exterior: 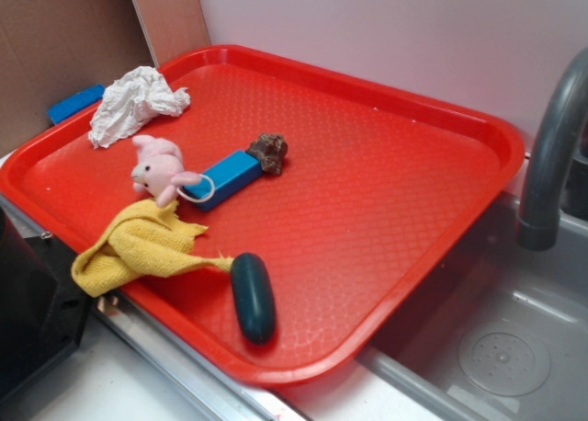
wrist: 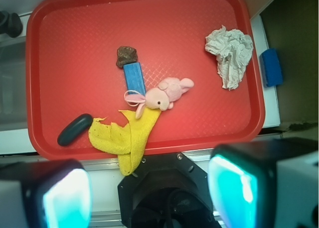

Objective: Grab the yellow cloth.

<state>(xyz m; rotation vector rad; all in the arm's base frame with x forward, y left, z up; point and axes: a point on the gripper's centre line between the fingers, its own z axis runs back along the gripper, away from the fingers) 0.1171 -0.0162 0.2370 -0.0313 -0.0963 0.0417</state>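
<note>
A red tray (exterior: 441, 145) was set beside a grey sink (exterior: 514, 347) with a dark faucet (exterior: 551, 154), a pale wall behind it. In the wrist view the end effector (wrist: 149, 193) was seen spread wide, its two pads (wrist: 234, 188) far apart with nothing held or touched between them, raised well above the tray. One yellow cloth (exterior: 138, 246) lay draped over the tray's near rim, partly hanging outside, touching one pink plush toy (exterior: 156, 168). Also counted on the tray were one white crumpled wad (exterior: 133, 104), one blue block (exterior: 228, 177), one brown lump (exterior: 269, 152) and one dark oval object (exterior: 253, 297). A second blue item (exterior: 75, 101) lay just outside the tray.
</note>
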